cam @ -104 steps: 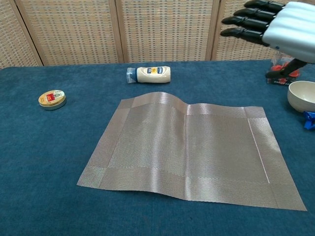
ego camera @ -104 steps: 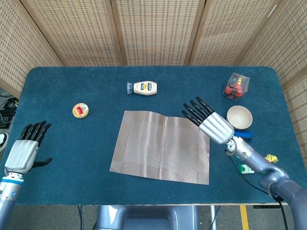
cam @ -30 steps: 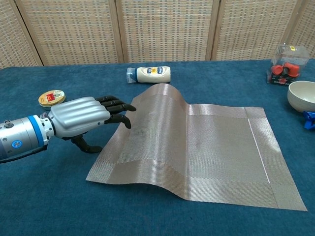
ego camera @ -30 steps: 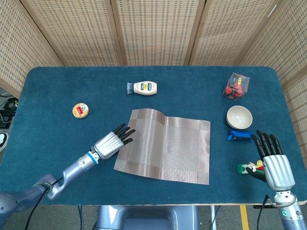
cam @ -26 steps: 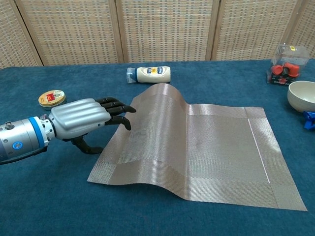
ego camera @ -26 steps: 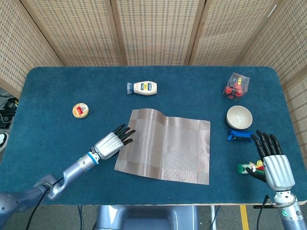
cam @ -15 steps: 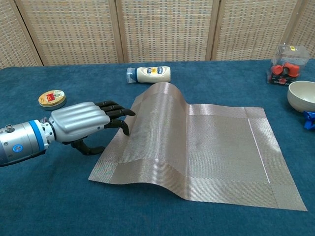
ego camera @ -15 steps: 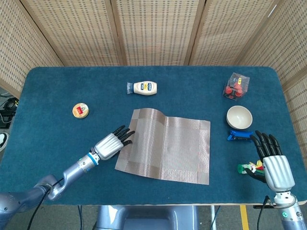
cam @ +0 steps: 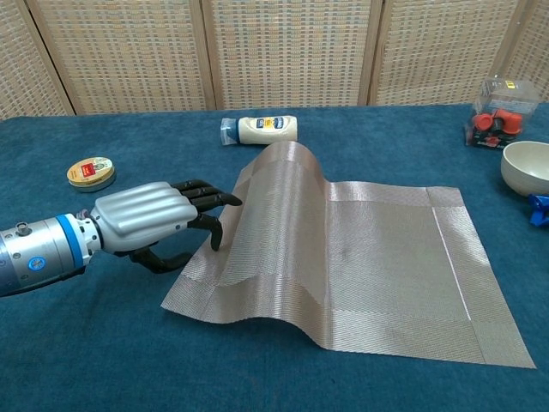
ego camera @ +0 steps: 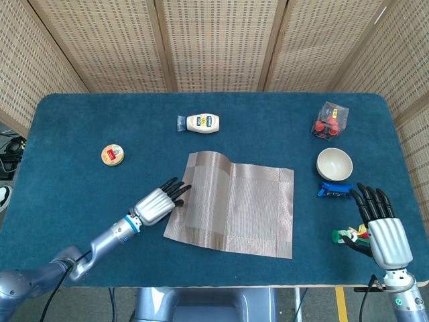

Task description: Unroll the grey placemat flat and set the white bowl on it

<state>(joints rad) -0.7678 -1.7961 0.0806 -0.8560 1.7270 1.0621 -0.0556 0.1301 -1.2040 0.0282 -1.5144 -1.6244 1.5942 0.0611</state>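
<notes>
White round ceramic bowl (cam: 529,166): right side cut off by the chest view's edge. Small blue plastic item (cam: 540,209) just in front of the bowl: only a corner shows there (whole in the head view, kind not discernible). Grey woven placemat (cam: 360,257): raised left fold hides the cloth beneath it. Left hand (cam: 159,219): fingertip contact with the placemat's left edge can be seen. Right hand (ego camera: 383,233): outside the chest view.

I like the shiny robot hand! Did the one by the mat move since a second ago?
Yes. The left hand slid right, farther from the round tin, pushing the grey placemat edge into a taller hump.
</notes>
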